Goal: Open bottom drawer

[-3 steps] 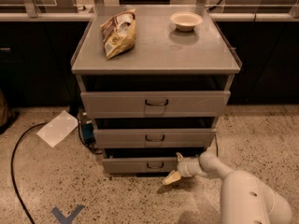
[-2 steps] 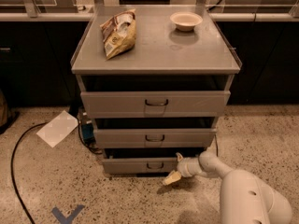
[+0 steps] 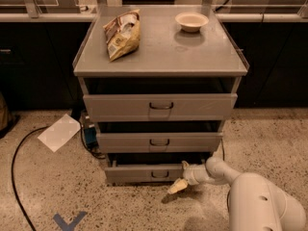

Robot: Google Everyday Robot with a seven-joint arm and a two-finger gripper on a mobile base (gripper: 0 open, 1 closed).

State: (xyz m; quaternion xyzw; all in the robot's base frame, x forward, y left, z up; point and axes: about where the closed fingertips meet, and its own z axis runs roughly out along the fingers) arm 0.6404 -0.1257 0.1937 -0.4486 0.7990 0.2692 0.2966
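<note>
Though dark inside, bottom drawer (image 3: 144, 173) ajar, end effector (image 3: 180, 178) at its front corner.

The grey metal counter top (image 3: 202, 57) carries a crumpled yellow snack bag (image 3: 122, 34) toward its back-left corner and a shallow cream bowl (image 3: 191, 21) back-right. The gripper (image 3: 177, 186) hangs low, below the front edge.

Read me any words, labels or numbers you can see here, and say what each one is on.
Snack bag on the cabinet top: print too blurred to read.
Blue floor mark: a shape, no letters.
Bottom drawer, with the gripper low by its front's right end: no label visible.
</note>
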